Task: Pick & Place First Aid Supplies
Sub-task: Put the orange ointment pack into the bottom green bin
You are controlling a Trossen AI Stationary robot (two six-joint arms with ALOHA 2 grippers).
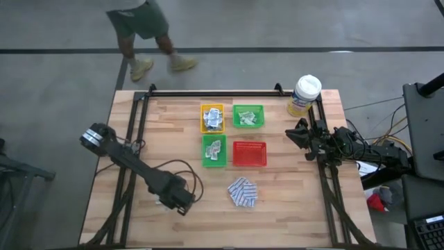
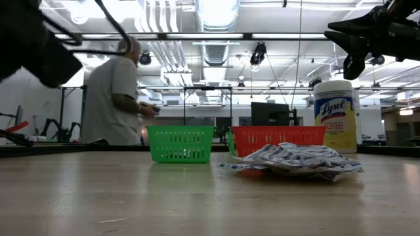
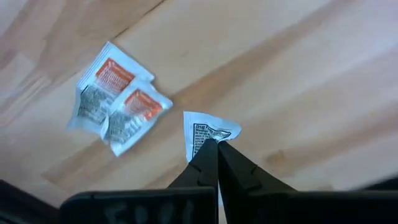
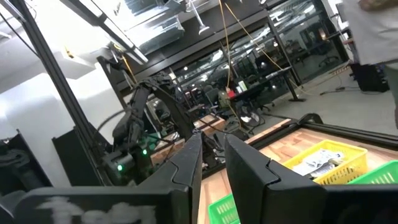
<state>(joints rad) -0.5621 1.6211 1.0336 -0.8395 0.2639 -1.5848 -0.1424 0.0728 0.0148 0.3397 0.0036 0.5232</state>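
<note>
Above the counter's (image 1: 291,215) near left, a white sachet (image 3: 208,132) is pinched in the clenched left pincer (image 3: 216,148) for sorting; the right pincer (image 4: 210,155), slightly parted and empty, is kept far right.

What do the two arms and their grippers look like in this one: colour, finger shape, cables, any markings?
Both arms are dark, nearly black. The left arm ends at a pale round joint and trails a looping black cable. The right arm carries a bundle of thin wires. The left gripper has wedge-shaped fingers tapering to a point; the right gripper has flat dark fingers. Embossed lettering on each is unreadable.

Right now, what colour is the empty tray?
Red, a ribbed plastic tray; the high view shows it best.
</note>
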